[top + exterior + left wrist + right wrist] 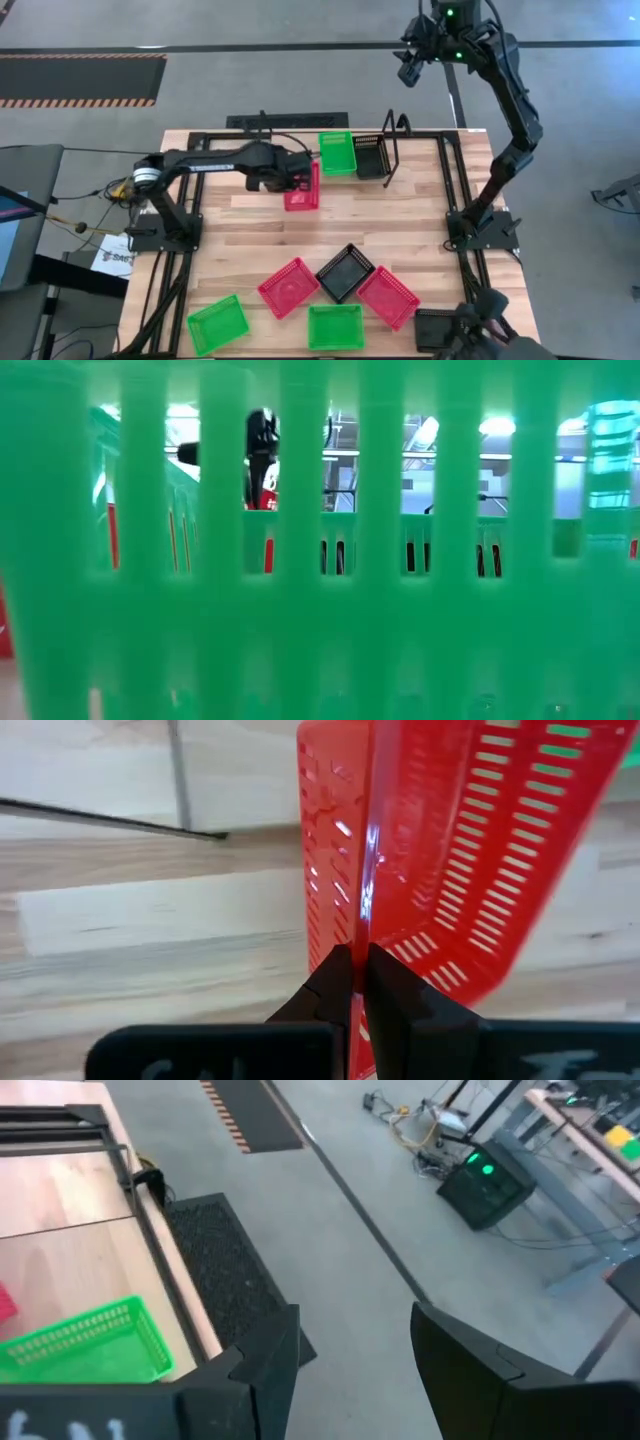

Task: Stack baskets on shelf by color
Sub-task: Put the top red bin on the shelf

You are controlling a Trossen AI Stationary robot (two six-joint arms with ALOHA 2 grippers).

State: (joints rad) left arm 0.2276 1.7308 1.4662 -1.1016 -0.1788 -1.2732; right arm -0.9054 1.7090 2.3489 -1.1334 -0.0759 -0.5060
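My left gripper is pinched tight on the thin rim of a red basket, slotted mesh plastic, held on edge beside the shelf; overhead hides that grip. The right gripper is half open and empty, raised beyond the table's far right corner.

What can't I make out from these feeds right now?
- Low view: a green basket against the lens hides almost the whole table.
- High view: the left gripper, shut on a red basket, covers part of it; whether the basket touches the table is unclear.
- High view: the shelf board is too small to judge.
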